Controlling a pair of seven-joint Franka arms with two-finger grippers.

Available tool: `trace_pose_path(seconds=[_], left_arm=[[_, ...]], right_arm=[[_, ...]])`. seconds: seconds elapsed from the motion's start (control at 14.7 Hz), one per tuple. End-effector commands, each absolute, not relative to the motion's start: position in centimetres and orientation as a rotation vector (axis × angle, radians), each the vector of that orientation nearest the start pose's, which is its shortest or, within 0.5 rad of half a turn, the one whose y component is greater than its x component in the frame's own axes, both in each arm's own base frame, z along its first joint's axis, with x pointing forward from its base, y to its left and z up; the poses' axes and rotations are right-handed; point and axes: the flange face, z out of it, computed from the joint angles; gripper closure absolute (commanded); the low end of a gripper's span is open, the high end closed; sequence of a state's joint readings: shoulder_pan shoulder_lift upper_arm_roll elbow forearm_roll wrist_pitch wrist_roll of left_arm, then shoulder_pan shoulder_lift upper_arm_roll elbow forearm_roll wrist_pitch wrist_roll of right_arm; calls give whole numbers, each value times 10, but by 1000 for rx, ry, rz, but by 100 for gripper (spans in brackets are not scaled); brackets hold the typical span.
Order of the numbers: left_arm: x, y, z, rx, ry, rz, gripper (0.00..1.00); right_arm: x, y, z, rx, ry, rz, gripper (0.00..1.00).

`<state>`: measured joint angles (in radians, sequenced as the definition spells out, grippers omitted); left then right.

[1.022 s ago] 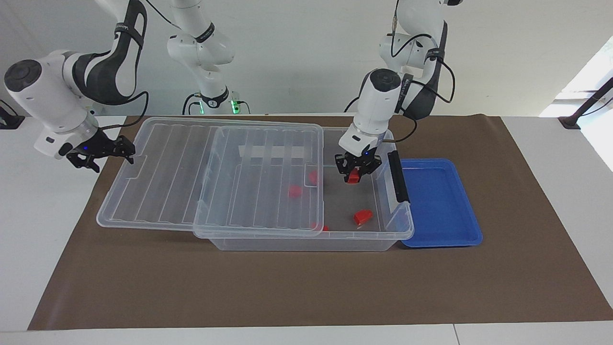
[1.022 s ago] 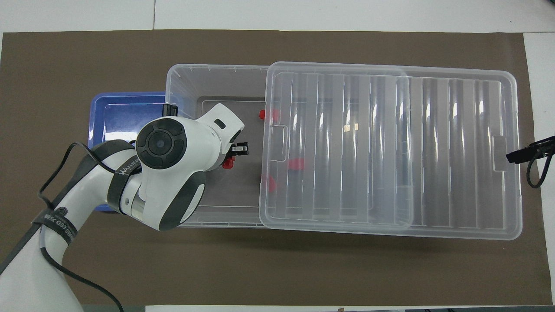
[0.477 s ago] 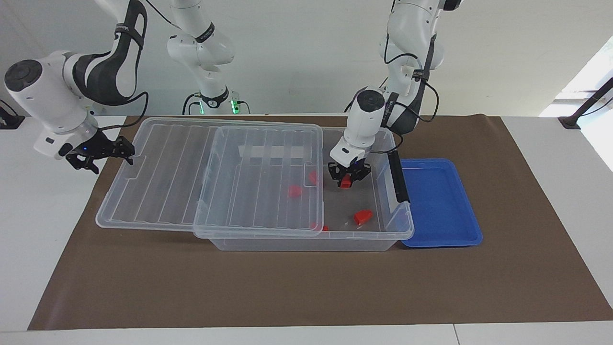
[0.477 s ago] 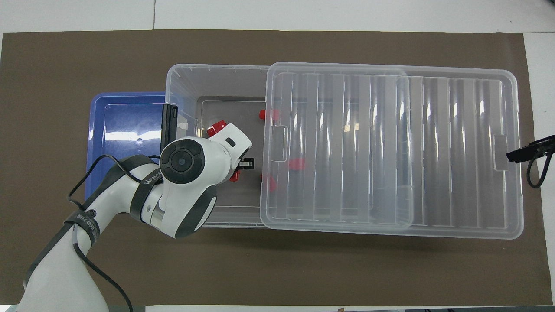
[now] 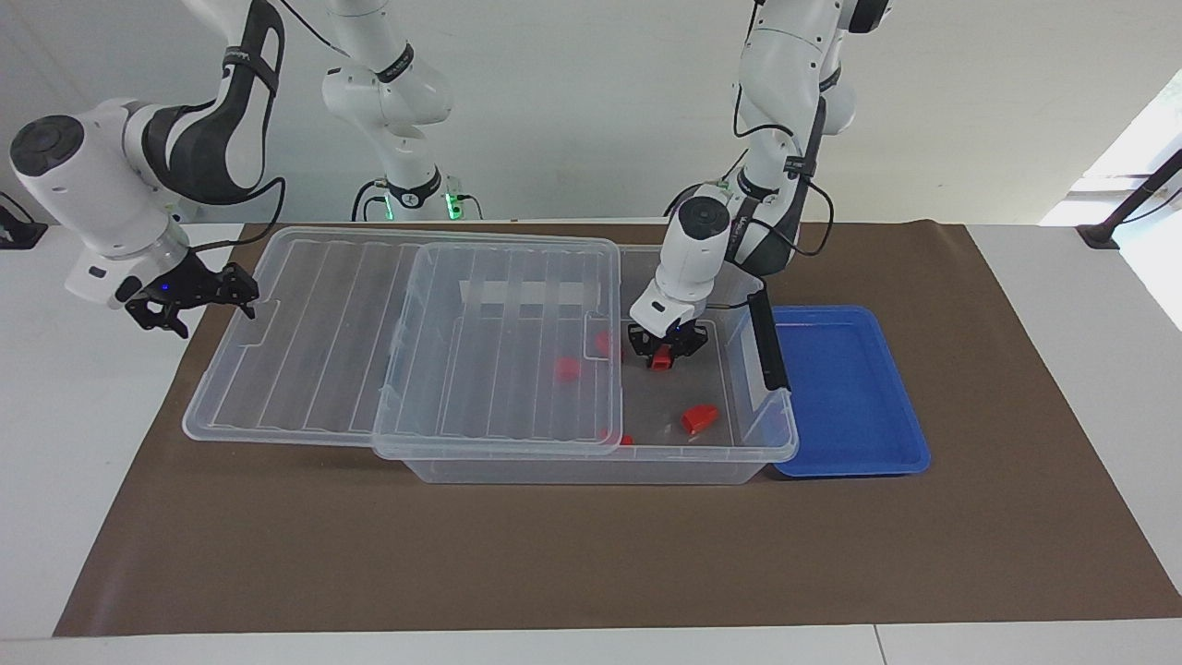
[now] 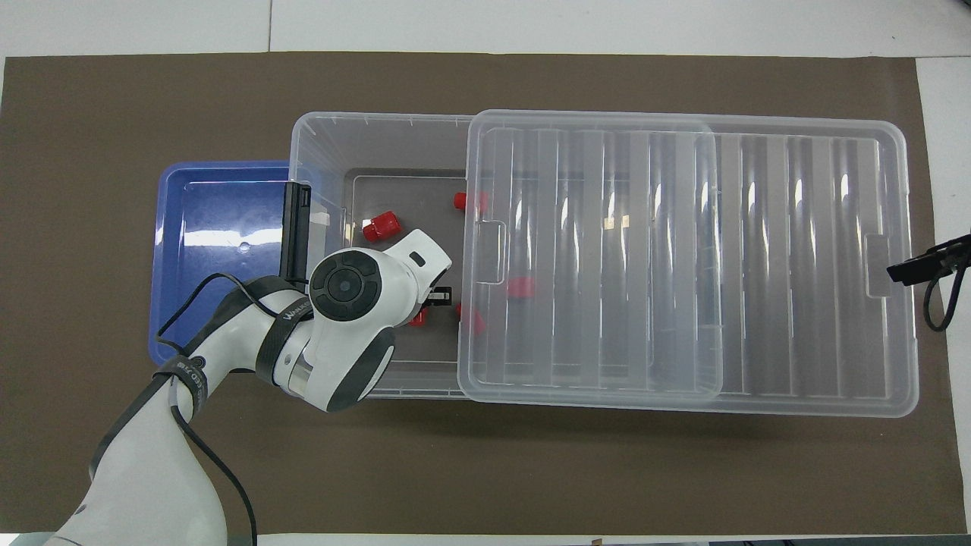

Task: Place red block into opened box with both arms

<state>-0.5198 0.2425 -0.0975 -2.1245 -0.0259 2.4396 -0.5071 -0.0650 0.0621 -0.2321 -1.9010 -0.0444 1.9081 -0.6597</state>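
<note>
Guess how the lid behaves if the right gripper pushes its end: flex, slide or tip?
The lid looks like thin ribbed clear plastic, so probably light with some flex. It rests loose on the box, half overhanging toward the right gripper, so a push would likely slide it. That unsupported end might tip if pressed down.

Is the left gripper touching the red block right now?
Touching. The facing view shows the left gripper, down inside the box, shut on the red block.

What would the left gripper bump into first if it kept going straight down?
Probably the box's bare floor. The left gripper, shut on a red block, points down inside the open end, with no other block seen under it.
</note>
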Motion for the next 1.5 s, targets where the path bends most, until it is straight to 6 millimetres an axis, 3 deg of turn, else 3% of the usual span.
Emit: trace_pose_path(seconds=[0.0,0.2,0.27,0.34,0.41,0.68,0.95,1.16,1.43], left_arm=[[468,-328,302,-3185,113,13,100],[469,-325,307,-3184,33,20,100],[470,-325,307,-3185,6,18,73],[471,-325,309,-3188,-23,11,31],[472,-325,311,-3190,-24,2,2],[482,-320,364,-3231,-51,-116,0],[492,-296,439,-3238,-90,-167,0],[494,-260,494,-3241,-167,-226,0],[503,-199,529,-3210,-75,-188,0]], right_arm=[[544,-173,459,-3123,-674,110,0],[544,-173,459,-3118,-698,109,0],[544,-173,460,-3115,-720,103,0],[544,-173,461,-3115,-723,101,0],[544,-173,461,-3115,-723,101,0],[544,-173,460,-3115,-726,101,0],[545,-169,463,-3109,-715,115,0],[548,-162,479,-3111,-650,138,0],[550,-157,506,-3103,-643,151,0]])
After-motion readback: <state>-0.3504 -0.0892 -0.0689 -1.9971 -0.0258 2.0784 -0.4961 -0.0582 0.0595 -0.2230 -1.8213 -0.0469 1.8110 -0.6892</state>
